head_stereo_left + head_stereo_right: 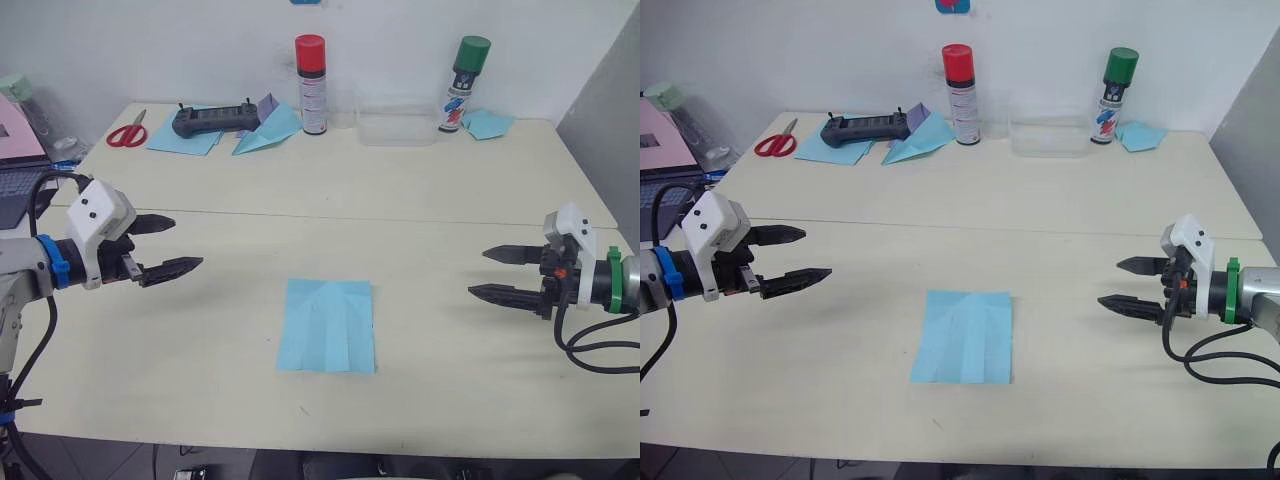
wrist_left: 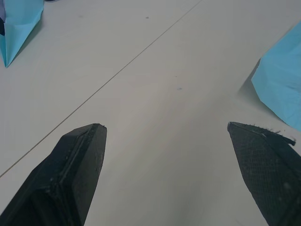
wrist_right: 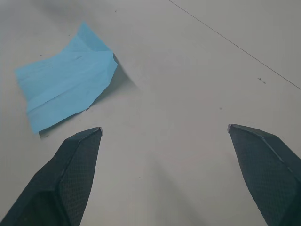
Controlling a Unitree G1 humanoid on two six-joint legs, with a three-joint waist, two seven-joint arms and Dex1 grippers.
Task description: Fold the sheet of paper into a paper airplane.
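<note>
Left gripper (image 1: 172,246): fingers spread wide, empty, hovering over the table (image 1: 430,210), pointing inward.
Right gripper (image 1: 497,273): also wide apart, empty, pointing inward.
Paper (image 1: 328,325): creased, flat on the table's near half, between the grippers, well apart from both.

gripper: the right gripper (image 3: 164,129) has its two black fingers spread wide apart, nothing between them, only bare surface.
fingers: both fingertips (image 3: 84,141) taper to blunt points and carry a fine textured pattern.
paper: the sheet of paper (image 3: 66,84) lies beyond one finger, light blue, with long creases along it and diagonal ones at one end, its corners opened out; it is apart from the gripper.
surface: the table (image 3: 188,75) is pale cream, crossed by a thin dark seam line.
</note>
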